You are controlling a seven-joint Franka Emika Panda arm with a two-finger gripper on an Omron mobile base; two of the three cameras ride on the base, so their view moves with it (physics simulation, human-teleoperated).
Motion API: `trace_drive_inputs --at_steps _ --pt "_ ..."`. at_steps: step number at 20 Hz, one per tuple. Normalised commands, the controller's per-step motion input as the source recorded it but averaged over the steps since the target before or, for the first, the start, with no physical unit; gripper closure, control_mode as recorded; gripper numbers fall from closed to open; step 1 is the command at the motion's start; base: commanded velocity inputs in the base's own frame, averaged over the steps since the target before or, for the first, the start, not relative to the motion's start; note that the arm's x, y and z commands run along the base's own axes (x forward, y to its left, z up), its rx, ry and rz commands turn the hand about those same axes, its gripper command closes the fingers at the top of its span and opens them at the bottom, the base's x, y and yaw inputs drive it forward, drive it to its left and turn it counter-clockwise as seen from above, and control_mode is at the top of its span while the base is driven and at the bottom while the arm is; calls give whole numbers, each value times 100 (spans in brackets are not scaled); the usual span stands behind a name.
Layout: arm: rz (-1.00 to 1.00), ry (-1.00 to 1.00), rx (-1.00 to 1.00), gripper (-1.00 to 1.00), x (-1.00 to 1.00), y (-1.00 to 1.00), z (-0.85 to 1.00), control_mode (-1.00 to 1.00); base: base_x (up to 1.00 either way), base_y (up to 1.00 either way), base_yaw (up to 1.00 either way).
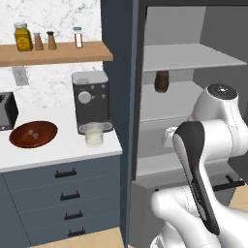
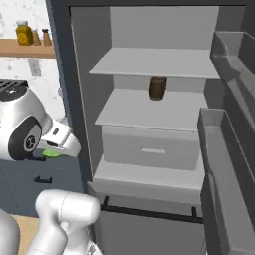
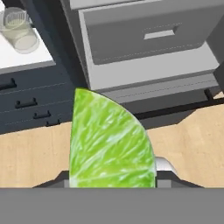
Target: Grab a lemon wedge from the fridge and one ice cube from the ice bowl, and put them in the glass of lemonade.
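A bright green lemon wedge sits clamped in my gripper, which is shut on it; the wedge hides most of the fingers. From the right base view, the gripper hangs just left of the open fridge, with a sliver of the wedge showing under the hand. The glass of lemonade stands on the white counter in front of the coffee machine, and the hand view has the glass at its top left. The reddish-brown ice bowl lies further left, with ice cubes in it.
The coffee machine stands right behind the glass, and a toaster sits at the far left. A brown jar is on a fridge shelf. The open fridge door with its bins juts out on the right. Dark drawers lie under the counter.
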Motion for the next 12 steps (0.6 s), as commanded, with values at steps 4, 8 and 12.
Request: trace_drive_inputs --at_steps 4,8,12 --pt "0 0 0 100 0 0 0 100 7 100 -25" --pt "0 0 0 100 0 0 0 100 35 100 -29" --pt "0 0 0 100 0 0 0 100 27 99 -18"
